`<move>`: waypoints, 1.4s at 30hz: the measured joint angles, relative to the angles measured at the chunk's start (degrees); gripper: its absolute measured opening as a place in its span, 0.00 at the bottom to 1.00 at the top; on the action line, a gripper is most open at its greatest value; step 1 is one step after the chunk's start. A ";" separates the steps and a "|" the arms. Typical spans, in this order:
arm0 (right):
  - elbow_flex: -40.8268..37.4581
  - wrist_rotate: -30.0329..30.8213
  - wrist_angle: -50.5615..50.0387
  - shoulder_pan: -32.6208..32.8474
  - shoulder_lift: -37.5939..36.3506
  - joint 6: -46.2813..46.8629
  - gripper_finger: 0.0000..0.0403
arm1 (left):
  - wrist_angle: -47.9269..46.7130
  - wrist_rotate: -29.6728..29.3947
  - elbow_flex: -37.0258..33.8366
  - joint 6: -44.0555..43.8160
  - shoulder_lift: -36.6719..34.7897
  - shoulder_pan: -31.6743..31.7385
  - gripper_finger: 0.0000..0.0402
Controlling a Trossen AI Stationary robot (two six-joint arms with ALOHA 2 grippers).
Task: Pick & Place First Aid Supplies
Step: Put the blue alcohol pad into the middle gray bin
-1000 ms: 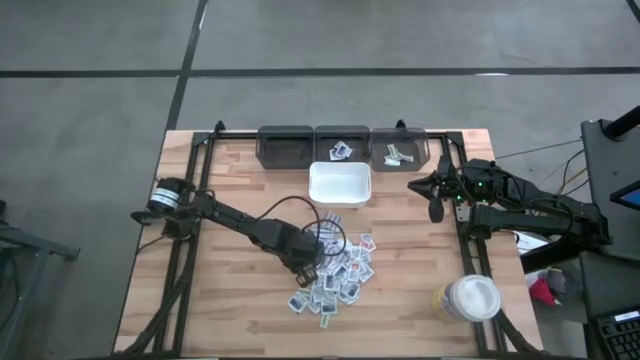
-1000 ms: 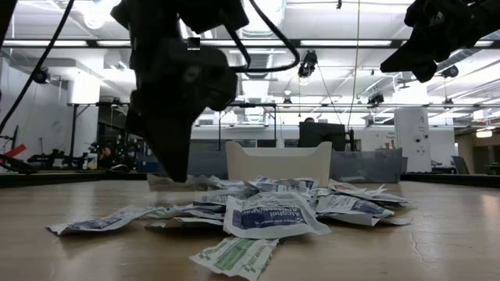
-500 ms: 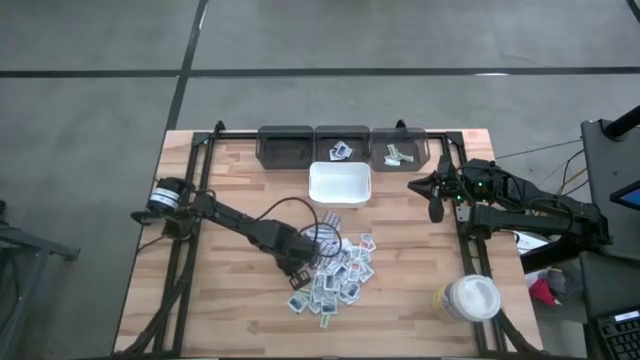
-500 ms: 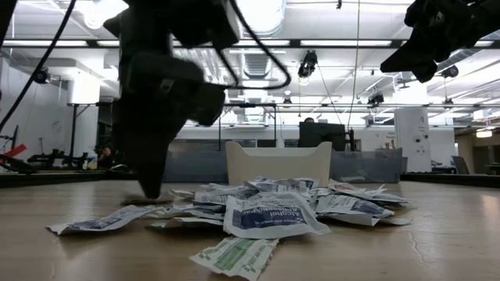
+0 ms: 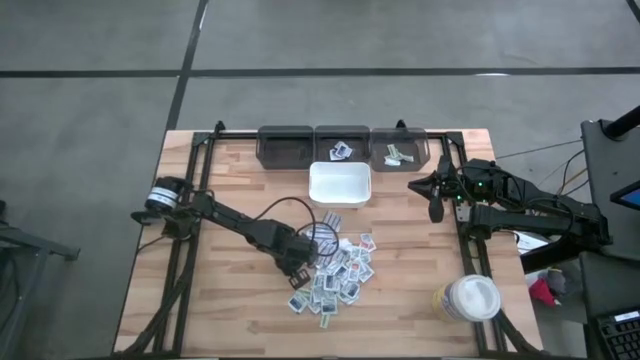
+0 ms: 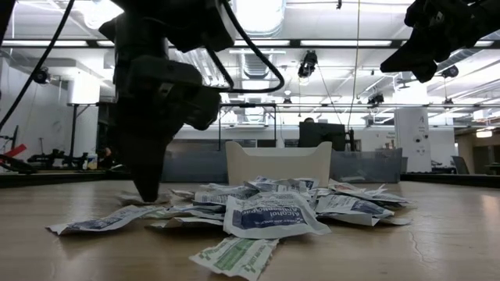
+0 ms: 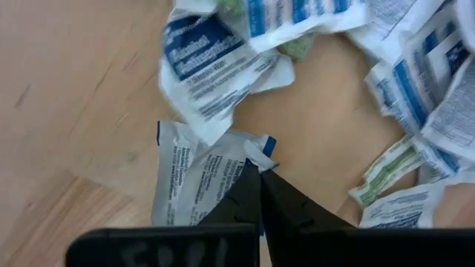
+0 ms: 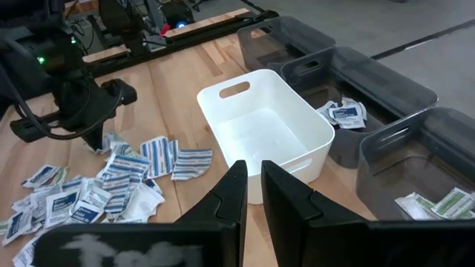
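Note:
The first aid supplies (image 5: 337, 273) lie in a loose pile of small white packets with blue or greenish print in the middle of the table, also seen in the low view (image 6: 273, 209). My left gripper (image 5: 299, 272) is down at the pile's left fringe (image 6: 147, 195), shut on one white packet with blue print (image 7: 197, 182). My right gripper (image 5: 436, 210) waits high over the table's right side, by the white tray (image 5: 340, 185). Its fingers stand a narrow gap apart (image 8: 254, 169). My left gripper (image 7: 260, 167) pinches the white, blue-printed packet by a curled edge at one corner (image 7: 252, 153), between its two fingertips. The fingers come from above, pointing down. The rest of the packet lies flat on the wood, beside the pile.
Three dark bins (image 5: 343, 146) line the far edge; the middle and right ones hold a few packets. The white tray (image 8: 267, 126) stands just in front of them. A round white-lidded jar (image 5: 470, 298) sits at the near right. Bare wood lies to the left of the pile.
My left gripper has moved a little toward the table's left edge and come down, from over the pile's left part to the packet on its fringe. The right arm has kept still.

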 joint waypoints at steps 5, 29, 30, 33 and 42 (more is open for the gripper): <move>0.00 0.00 -0.01 0.00 0.00 0.00 0.10 | 0.68 -0.20 -0.26 -0.40 0.08 0.01 0.15; -1.16 0.00 0.01 -0.02 0.00 -0.07 0.10 | 1.45 -1.82 -0.15 -1.52 0.23 -0.04 0.08; -1.16 0.00 0.02 0.00 -0.02 -0.07 0.09 | 1.78 -1.99 -0.15 -1.52 0.24 -0.02 0.07; -1.16 0.00 0.01 -0.02 -0.02 -0.07 0.10 | 2.47 -2.54 -0.13 -1.51 0.27 -0.01 0.04; -1.16 0.00 0.01 0.00 -0.02 -0.07 0.10 | 2.13 -2.95 0.90 -0.34 0.33 -0.01 0.01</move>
